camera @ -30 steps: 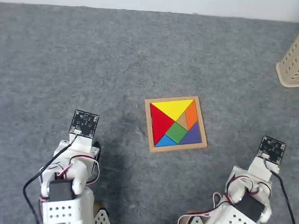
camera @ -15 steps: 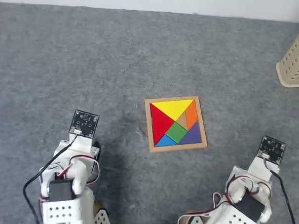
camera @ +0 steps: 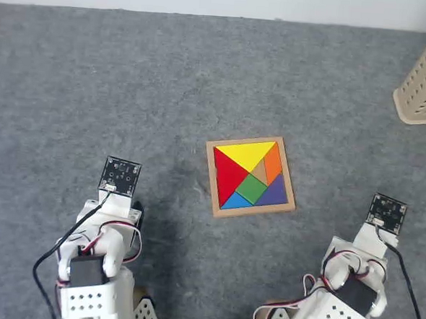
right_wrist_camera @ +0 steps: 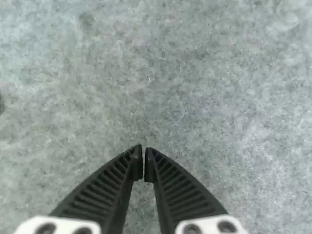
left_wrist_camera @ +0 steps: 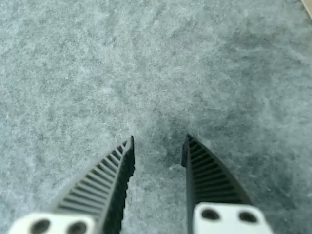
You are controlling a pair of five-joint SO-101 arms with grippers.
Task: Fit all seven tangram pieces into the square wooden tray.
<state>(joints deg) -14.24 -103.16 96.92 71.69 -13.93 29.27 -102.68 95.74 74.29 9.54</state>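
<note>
The tray (camera: pixel 210 177), all pieces (camera: pixel 250 175) seated, lay ahead between the arms, about equally near each; left hand (left_wrist_camera: pixel 159 139) narrowly parted, right hand (right_wrist_camera: pixel 143 148) closed, both empty.

Pale wooden tray (camera: pixel 213 175) with yellow triangle (camera: pixel 246 154), red triangle (camera: pixel 228 176), orange piece (camera: pixel 273 164), green square (camera: pixel 252 189), blue triangle (camera: pixel 236 201), purple piece (camera: pixel 274 192) and tan triangle (camera: pixel 259 171). Mottled grey tabletop (camera: pixel 130 89). Black ribbed fingers (left_wrist_camera: pixel 119 170). Cream perforated rack (camera: pixel 424 78) at two o'clock.

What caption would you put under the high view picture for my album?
All seven tangram pieces sit snug inside the square wooden tray on the grey mat.
</note>
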